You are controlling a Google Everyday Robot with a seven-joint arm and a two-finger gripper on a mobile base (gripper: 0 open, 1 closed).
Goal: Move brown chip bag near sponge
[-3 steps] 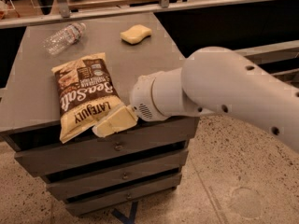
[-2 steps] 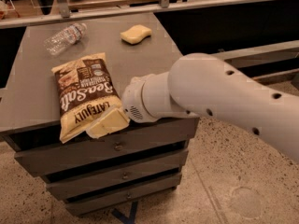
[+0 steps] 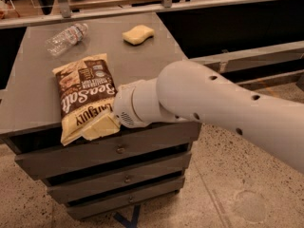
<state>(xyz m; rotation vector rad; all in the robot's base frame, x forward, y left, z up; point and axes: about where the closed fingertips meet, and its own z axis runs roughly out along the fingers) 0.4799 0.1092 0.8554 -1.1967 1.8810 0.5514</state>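
Note:
The brown chip bag (image 3: 85,95) lies flat on the grey cabinet top (image 3: 156,61) near its front left edge, its "Sea Salt" script facing up and its cream "LATE JULY" end toward the front. The pale yellow sponge (image 3: 138,34) lies farther back, to the right of the bag and well apart from it. My gripper (image 3: 100,126) is at the bag's near cream end by the front edge, reaching in from the right on the big white arm (image 3: 204,103). The arm hides the front right of the top.
A clear plastic water bottle (image 3: 66,38) lies on its side at the back left of the top. The cabinet has several drawers (image 3: 118,148) below. A metal rail (image 3: 166,4) runs behind it. Speckled floor lies to the right.
The arm has swung left and the gripper has slid farther onto the bag's near cream end. The bag, sponge and bottle have not moved.

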